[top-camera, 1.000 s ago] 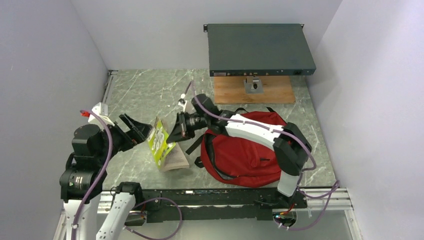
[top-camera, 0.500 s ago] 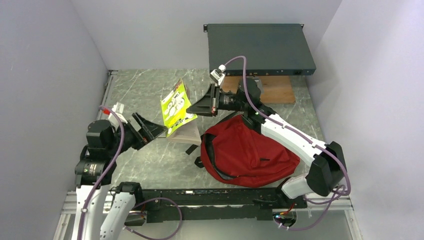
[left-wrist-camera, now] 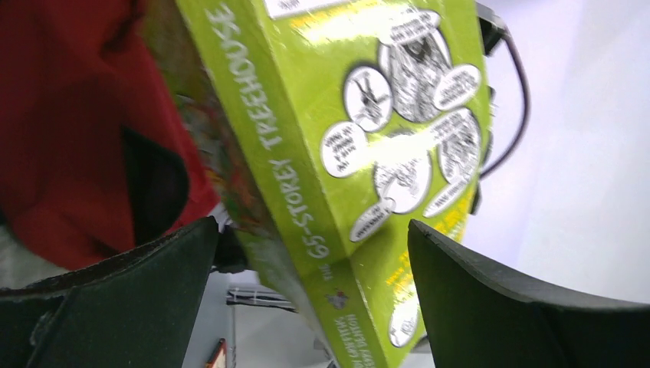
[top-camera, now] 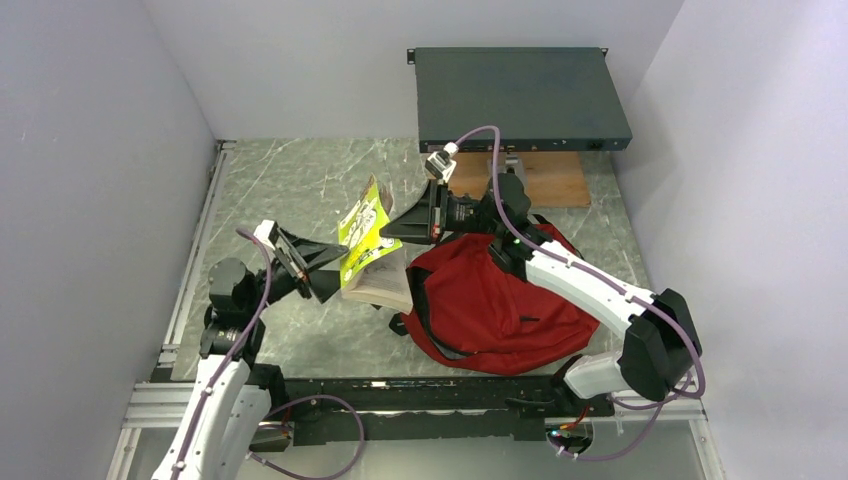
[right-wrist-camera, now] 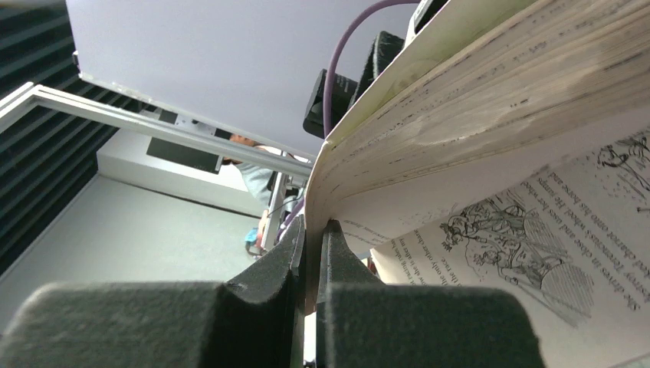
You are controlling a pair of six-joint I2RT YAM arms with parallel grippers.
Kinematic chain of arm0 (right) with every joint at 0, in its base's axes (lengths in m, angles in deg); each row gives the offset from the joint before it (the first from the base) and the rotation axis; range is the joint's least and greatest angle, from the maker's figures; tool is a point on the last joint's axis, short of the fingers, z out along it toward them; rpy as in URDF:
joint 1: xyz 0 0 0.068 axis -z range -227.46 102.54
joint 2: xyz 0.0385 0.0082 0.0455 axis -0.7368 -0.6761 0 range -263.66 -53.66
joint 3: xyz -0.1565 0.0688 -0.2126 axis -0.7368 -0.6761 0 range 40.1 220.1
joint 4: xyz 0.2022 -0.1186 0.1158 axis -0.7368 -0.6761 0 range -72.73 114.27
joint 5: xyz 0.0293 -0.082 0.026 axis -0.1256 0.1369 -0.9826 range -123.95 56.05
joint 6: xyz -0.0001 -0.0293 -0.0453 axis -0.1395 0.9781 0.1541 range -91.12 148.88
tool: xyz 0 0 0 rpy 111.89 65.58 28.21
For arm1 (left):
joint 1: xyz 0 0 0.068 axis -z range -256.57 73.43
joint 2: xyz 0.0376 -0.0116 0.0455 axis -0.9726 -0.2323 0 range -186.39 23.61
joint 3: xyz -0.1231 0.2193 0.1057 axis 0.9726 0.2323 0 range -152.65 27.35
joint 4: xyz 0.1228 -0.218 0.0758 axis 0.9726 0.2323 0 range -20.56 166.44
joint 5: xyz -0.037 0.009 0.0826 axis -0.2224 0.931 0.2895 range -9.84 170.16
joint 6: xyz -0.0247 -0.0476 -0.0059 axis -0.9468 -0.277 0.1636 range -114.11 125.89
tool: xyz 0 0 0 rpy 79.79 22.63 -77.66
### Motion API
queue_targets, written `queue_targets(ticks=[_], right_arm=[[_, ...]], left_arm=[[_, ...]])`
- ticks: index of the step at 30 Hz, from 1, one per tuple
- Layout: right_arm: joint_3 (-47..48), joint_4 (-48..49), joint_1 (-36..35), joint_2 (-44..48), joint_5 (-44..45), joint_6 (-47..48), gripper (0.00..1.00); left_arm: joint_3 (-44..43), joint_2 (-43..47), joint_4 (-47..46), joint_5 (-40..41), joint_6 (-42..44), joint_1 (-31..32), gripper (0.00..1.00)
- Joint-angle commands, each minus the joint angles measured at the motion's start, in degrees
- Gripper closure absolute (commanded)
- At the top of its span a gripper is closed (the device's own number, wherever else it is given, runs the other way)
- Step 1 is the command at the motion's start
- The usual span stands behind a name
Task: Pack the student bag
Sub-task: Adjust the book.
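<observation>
The right gripper [top-camera: 390, 232] is clamped on the edge of the lime-green "65-Storey Treehouse" paperback [top-camera: 366, 228], which hangs open. The left gripper [top-camera: 322, 268] gapes wide, with the book just ahead of its fingers. The dark red backpack [top-camera: 490, 300] lies just below and to the right of the right gripper.

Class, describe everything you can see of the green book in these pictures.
The book is a thick paperback with a lime-green cover bearing black-and-white cartoon bubbles; its spine reads 65-Storey Treehouse. It is held tilted and partly open, cream pages fanned, an illustrated page showing. The right gripper pinches a thin edge, seemingly the cover; the open left gripper straddles it, beside the student bag.
</observation>
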Motion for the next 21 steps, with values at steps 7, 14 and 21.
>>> queue_targets(ticks=[7,14,21], right_arm=[[-1.5,20.3,0.1,1.2,-1.6,-4.6,1.00],[-4.2,10.1,-0.6,2.6,-4.5,1.2,1.00],[-4.5,-16.2,-0.8,8.0,-0.6,20.3,0.92]], left_arm=[[0.9,-3.5,-26.7,-3.3,-15.6,2.8,0.00],[-3.4,-3.9,-22.4,-3.5,-7.4,2.8,0.31],[-12.7,-2.8,3.0,-1.7,17.4,2.8,0.55]])
